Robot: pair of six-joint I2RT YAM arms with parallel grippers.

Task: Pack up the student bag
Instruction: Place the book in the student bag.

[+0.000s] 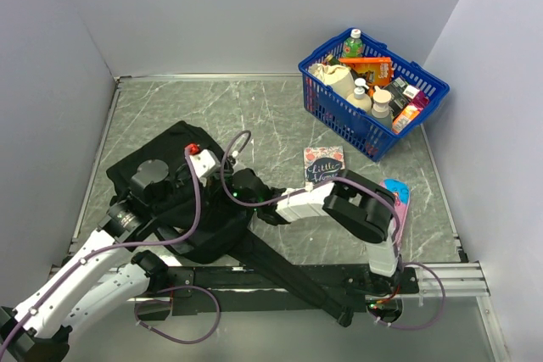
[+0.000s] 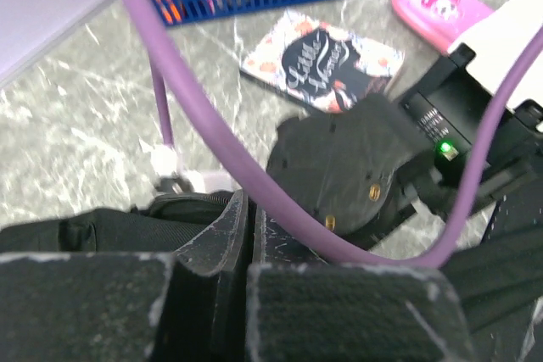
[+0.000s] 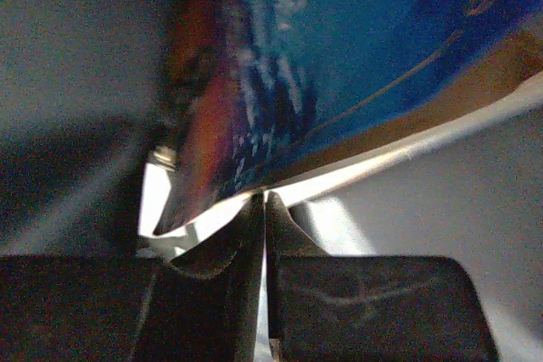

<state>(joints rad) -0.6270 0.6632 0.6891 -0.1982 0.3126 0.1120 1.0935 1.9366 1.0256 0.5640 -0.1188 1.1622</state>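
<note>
Student bag (image 1: 165,146) lies black and slumped on the near left of the table, just ahead of the two arm bases. From overhead both arms reach to it and their claws are hidden; only the wrist cameras show them. The left gripper (image 2: 248,231) has its fingers pressed together on a fold of the bag's black fabric. The right gripper (image 3: 261,205), with darkness to its left, is pinched almost shut on the lower edge of a blue-covered book (image 3: 365,48), which shows in that view alone.

Just right of the bag lies a floral notebook (image 1: 323,164), then a pink pencil case (image 1: 398,205) beside the right arm. At the far right stands a blue mesh basket (image 1: 339,116) of bottles and packets. The tabletop (image 1: 254,116) is grey-green and marble-veined, boxed in by plain pale walls (image 1: 254,6).
</note>
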